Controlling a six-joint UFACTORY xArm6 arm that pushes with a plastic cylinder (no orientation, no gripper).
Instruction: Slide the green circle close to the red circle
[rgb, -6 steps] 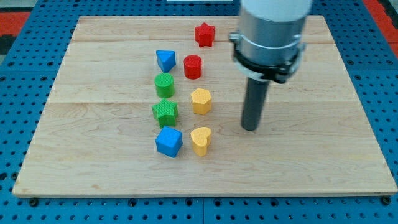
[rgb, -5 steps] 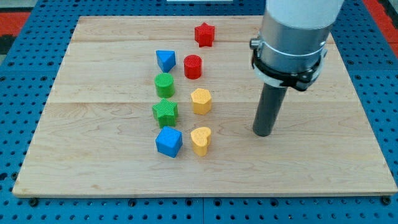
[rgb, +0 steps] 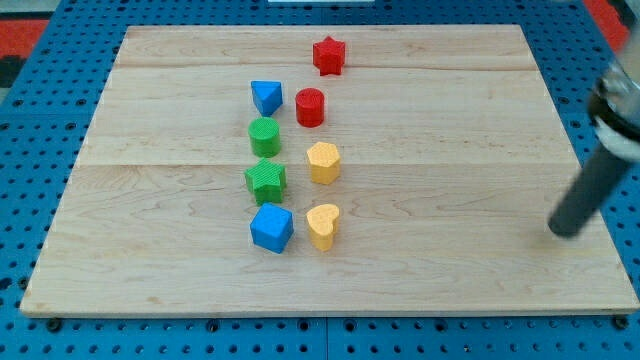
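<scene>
The green circle (rgb: 264, 136) sits left of the board's centre, just below and left of the red circle (rgb: 310, 107), a short gap apart. My tip (rgb: 566, 232) is moving near the board's right edge, far to the right of both circles and of every block. The rod looks blurred.
A red star (rgb: 328, 55) lies above the red circle. A blue triangle (rgb: 266, 97) sits above the green circle. Below it are a green star-like block (rgb: 266, 180) and a blue cube (rgb: 271, 228). A yellow hexagon (rgb: 323, 162) and a yellow heart (rgb: 323, 225) lie right of those.
My tip has swept far to the right, from the board's middle to near its right edge. No block has moved.
</scene>
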